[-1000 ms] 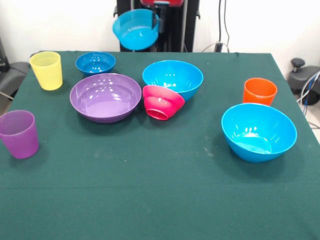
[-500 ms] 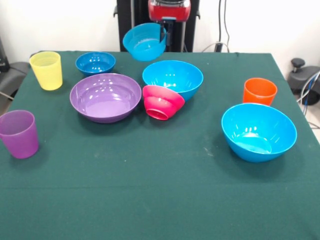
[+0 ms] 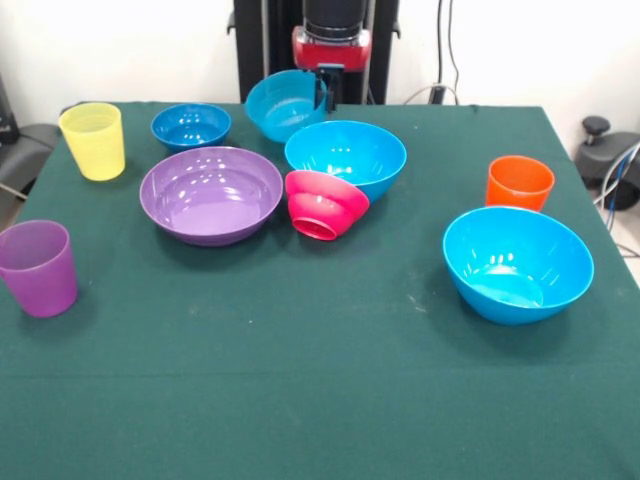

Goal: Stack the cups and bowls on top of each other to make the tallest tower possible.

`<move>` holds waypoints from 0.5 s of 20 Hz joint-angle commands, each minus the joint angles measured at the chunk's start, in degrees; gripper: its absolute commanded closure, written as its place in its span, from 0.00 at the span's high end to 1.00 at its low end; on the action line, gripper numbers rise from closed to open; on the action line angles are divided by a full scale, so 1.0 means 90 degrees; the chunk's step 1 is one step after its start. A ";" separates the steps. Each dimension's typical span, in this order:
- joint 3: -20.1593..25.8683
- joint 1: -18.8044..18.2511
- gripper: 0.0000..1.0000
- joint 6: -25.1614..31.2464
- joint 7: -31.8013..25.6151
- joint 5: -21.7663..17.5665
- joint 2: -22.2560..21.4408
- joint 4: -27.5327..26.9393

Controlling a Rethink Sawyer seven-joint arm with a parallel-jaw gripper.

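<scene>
My gripper [image 3: 326,88] hangs at the table's far middle, shut on the rim of a mid-size blue bowl [image 3: 283,105] that tilts just above and behind a larger blue bowl [image 3: 346,154]. A magenta bowl [image 3: 323,204] leans on its side against that larger bowl. A wide purple bowl [image 3: 211,194] sits to the left, with a small dark blue bowl [image 3: 190,126] behind it. Another large blue bowl [image 3: 517,263] stands at the right. The yellow cup [image 3: 93,140], purple cup [image 3: 38,267] and orange cup [image 3: 518,183] stand apart, upright.
A green cloth [image 3: 320,380] covers the table. Cables and a black fixture [image 3: 605,150] lie off the right edge. A dark object [image 3: 20,150] sits beyond the left edge.
The gripper has come down and moved right with the mid-size blue bowl, from above the table's far edge to just behind the larger blue bowl. Nothing else has moved.
</scene>
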 commanded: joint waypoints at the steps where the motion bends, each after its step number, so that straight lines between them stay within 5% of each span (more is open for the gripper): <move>1: 0.0118 0.0407 0.00 -0.0416 0.0972 0.0383 0.0654 -0.0752; 6: 0.0066 0.0810 0.00 -0.0422 0.1124 0.0760 0.0571 -0.0668; 10: 0.0156 0.0591 0.00 -0.0063 0.0900 0.0635 0.0104 -0.0483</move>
